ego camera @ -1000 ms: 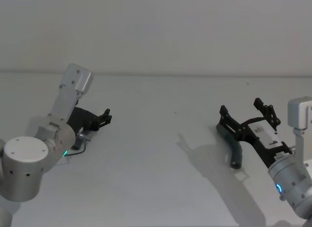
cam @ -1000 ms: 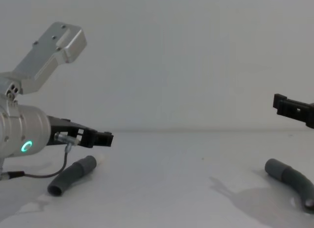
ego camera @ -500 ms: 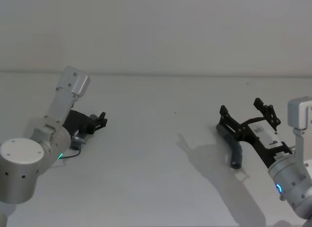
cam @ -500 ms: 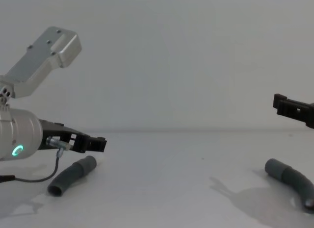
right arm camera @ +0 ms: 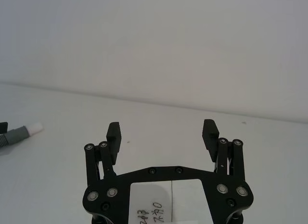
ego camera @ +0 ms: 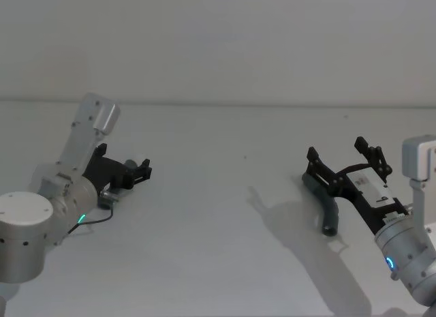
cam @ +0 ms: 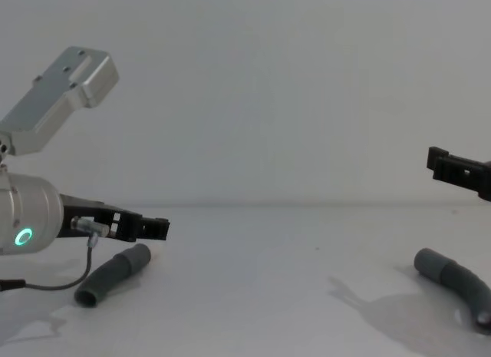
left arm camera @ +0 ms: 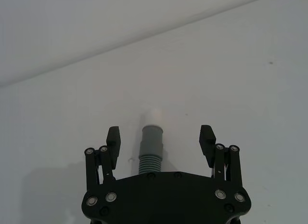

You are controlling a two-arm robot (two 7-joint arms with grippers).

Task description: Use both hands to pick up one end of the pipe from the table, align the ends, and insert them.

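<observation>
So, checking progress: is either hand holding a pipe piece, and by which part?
Nothing is held: left hand open above the left pipe piece, right hand open above the right pipe piece.

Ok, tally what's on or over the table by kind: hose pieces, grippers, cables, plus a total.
Hose pieces: 2, the left hose piece and the right hose piece
Grippers: 2, the left gripper and the right gripper, both open
Cables: 1, the thin grey cable
Total: 5

A white label [right arm camera: 166, 192] on the right tool [right arm camera: 162, 129] bears handwritten black marks too cramped to read.
</observation>
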